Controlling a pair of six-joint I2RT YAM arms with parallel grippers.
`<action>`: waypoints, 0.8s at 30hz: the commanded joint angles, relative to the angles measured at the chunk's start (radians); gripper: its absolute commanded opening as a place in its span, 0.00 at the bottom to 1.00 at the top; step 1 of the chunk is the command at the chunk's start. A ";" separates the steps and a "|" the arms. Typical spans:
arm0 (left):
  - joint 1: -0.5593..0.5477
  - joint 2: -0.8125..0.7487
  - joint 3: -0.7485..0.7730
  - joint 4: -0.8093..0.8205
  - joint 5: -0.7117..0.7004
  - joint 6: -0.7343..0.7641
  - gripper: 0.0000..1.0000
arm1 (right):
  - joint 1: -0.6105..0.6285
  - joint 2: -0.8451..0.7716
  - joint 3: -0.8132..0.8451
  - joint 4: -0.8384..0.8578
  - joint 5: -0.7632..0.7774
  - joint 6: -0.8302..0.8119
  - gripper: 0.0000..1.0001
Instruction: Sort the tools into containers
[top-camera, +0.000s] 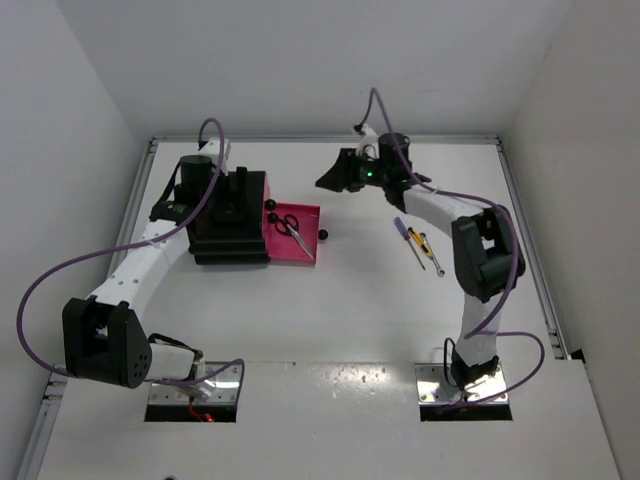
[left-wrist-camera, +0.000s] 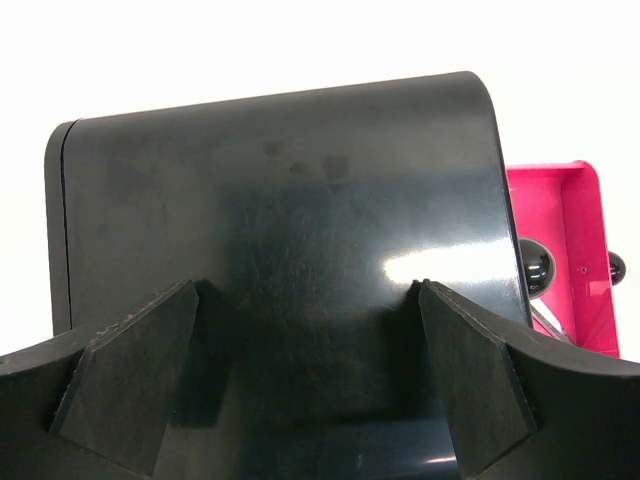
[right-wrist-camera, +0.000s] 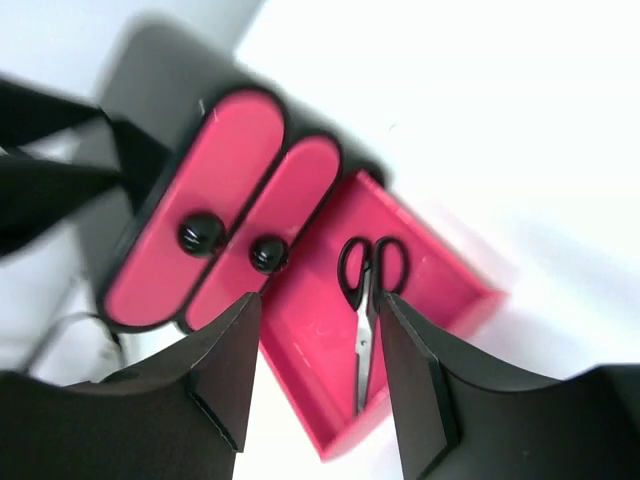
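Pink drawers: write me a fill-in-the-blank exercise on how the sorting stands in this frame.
The open drawer holds only the ____.
Of the three drawers, ____ are shut in the black cabinet.
The right gripper, facing the drawers, has its jaws ____.
The blue-handled screwdriver lies on the ____.
Missing: scissors; two; open; table.

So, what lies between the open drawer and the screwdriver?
Only bare table. The top view shows nothing on the stretch from the drawer to the screwdriver.
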 joint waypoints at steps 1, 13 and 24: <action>0.014 0.000 0.012 -0.055 0.003 0.021 1.00 | -0.081 -0.048 -0.030 -0.013 -0.158 0.132 0.51; 0.014 -0.018 -0.007 -0.055 -0.006 0.031 1.00 | -0.143 0.045 -0.319 0.215 -0.379 0.392 0.53; 0.014 -0.018 -0.007 -0.055 -0.006 0.031 1.00 | -0.132 0.149 -0.306 0.251 -0.356 0.436 0.54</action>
